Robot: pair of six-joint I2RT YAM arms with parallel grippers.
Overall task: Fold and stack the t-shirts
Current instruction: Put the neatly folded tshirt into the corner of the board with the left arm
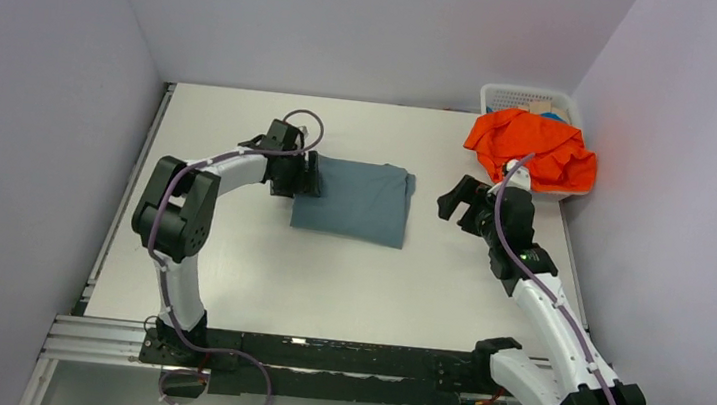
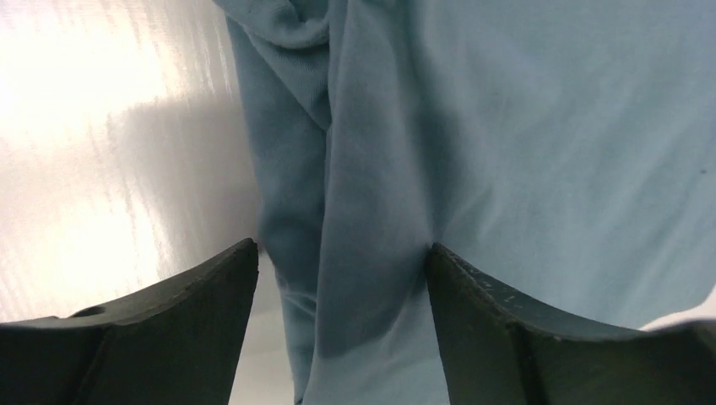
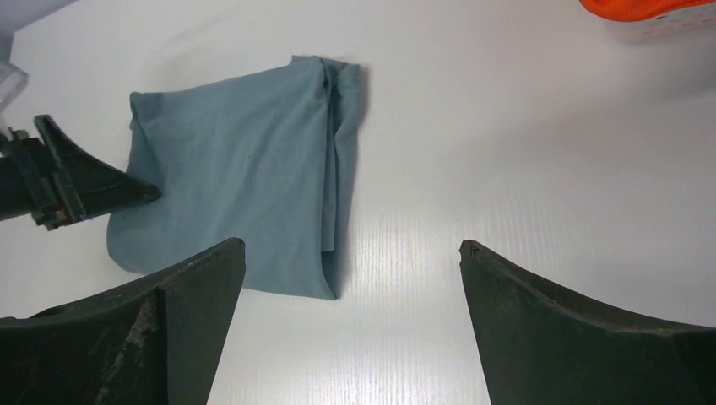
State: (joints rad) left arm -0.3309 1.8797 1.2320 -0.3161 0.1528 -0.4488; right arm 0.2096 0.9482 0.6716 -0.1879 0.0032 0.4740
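Slate blue-grey t-shirt [image 1: 355,200]: folded to a rough rectangle, lying flat on the desk [image 1: 325,290] about mid-width, toward the far half. There is a bunched ridge of cloth along one edge.

Left hand [image 1: 309,175]: at the shirt's left edge. In the left wrist view its fingers are spread, and the shirt's edge lies across the gap between them, not pinched.

Right hand [image 1: 455,198]: just off the shirt's right edge, clear of the cloth, over bare desk. Fingers wide apart, nothing between them.

Orange t-shirt [image 1: 531,148]: unfolded, heaped over the near rim of a white mesh basket [image 1: 506,95] in the far right corner. It is well apart from the blue-grey shirt. The right arm's wrist sits just near of it.
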